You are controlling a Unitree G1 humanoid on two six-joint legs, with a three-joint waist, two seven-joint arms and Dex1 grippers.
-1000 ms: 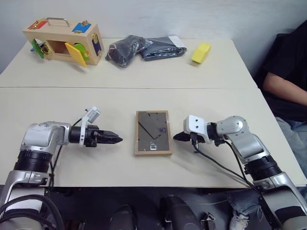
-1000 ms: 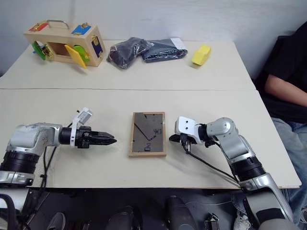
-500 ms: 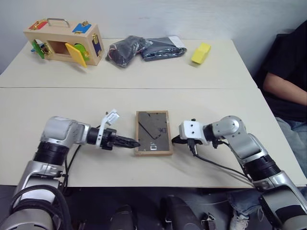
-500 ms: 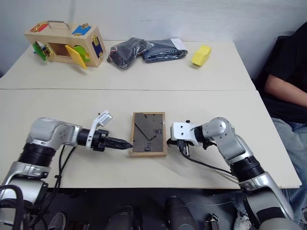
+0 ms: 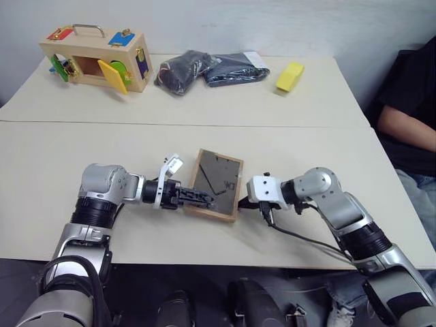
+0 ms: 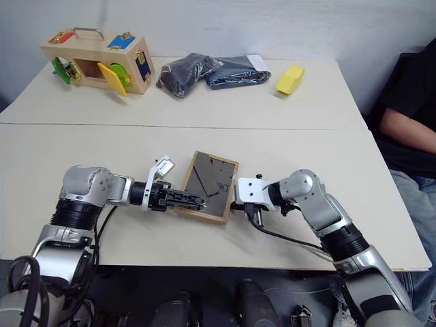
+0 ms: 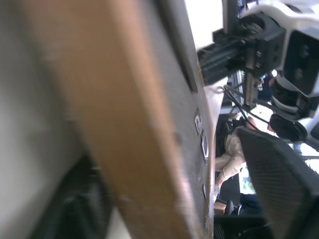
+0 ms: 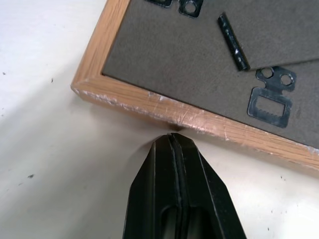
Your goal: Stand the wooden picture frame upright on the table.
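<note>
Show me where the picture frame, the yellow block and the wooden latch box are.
wooden picture frame (image 5: 219, 176), left eye view, grey back panel.
yellow block (image 5: 289, 75), left eye view, top face.
wooden latch box (image 5: 88, 45), left eye view, top face.

Head stereo overlooks table (image 5: 327, 95); wrist cameras close on frame (image 8: 164, 112).

Both arms are built of rounded silver-grey metal housings joined by black ribbed collars, with darker sleeves nearer the shoulders. The left gripper (image 5: 204, 200) has two slim black tapering fingers on a black wrist block, and a small white bracket with a tag stands up beside that block. The right gripper (image 8: 174, 144) has smooth glossy black fingers with a thin seam between them; behind them sits a white box-shaped camera mount with dark screw holes. Black cables loop from each wrist back along the forearms.
</note>
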